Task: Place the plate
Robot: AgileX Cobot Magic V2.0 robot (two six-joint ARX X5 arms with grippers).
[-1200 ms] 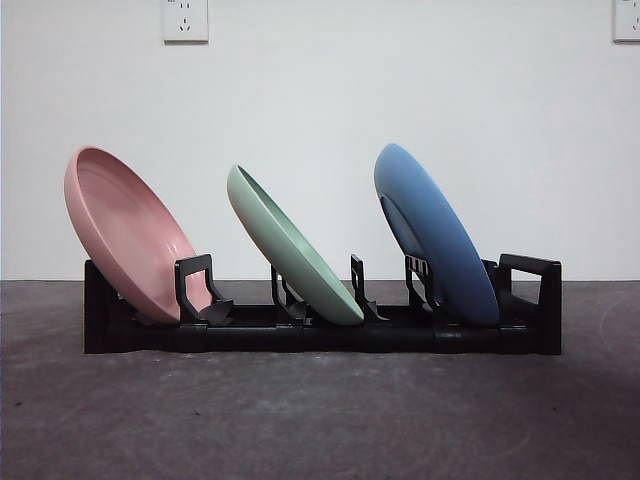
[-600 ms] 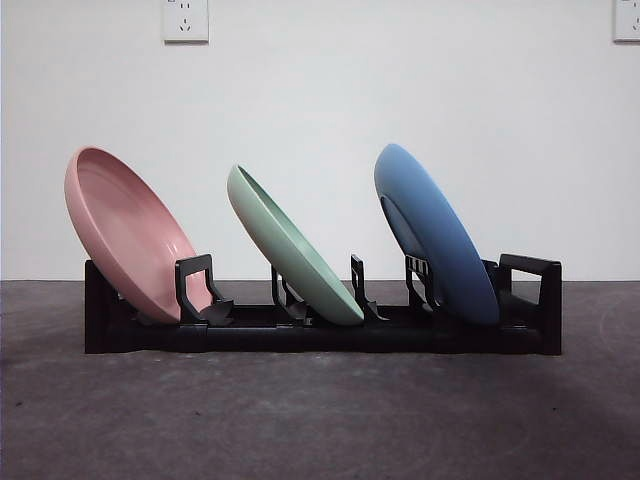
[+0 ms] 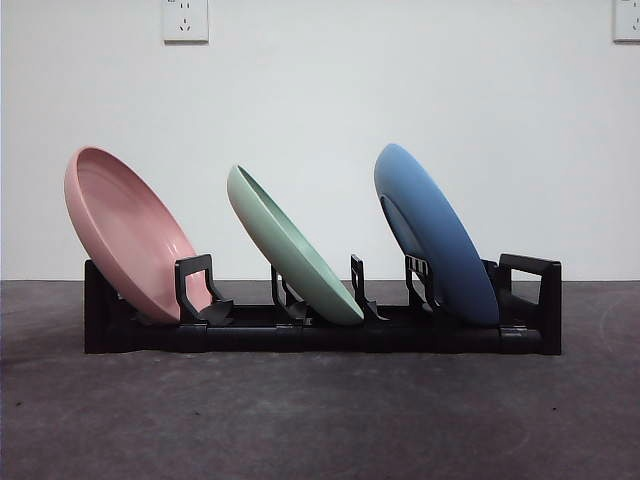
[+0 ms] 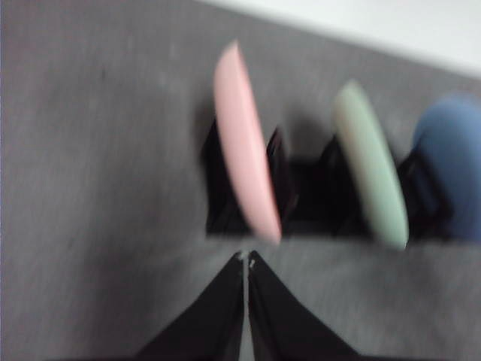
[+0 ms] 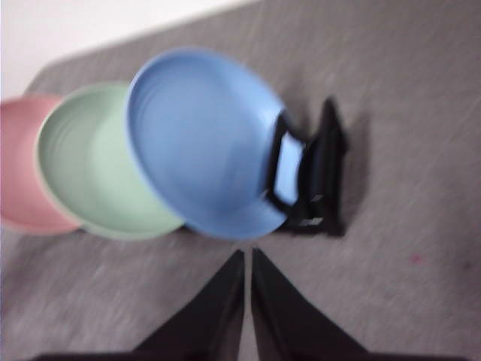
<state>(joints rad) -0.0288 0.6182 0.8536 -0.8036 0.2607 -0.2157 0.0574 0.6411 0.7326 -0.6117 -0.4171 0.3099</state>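
Observation:
Three plates lean in a black rack [image 3: 320, 335] on the dark table: a pink plate [image 3: 125, 232] at the left, a green plate [image 3: 290, 247] in the middle, a blue plate [image 3: 432, 232] at the right. No gripper shows in the front view. In the left wrist view my left gripper [image 4: 246, 258] is shut and empty, above the table near the pink plate [image 4: 244, 143]. In the right wrist view my right gripper [image 5: 247, 256] is shut and empty, near the blue plate [image 5: 203, 143], with the green plate [image 5: 94, 162] behind it.
A white wall with two sockets [image 3: 185, 18] stands behind the table. Bare dark table surface [image 3: 320, 420] lies in front of the rack.

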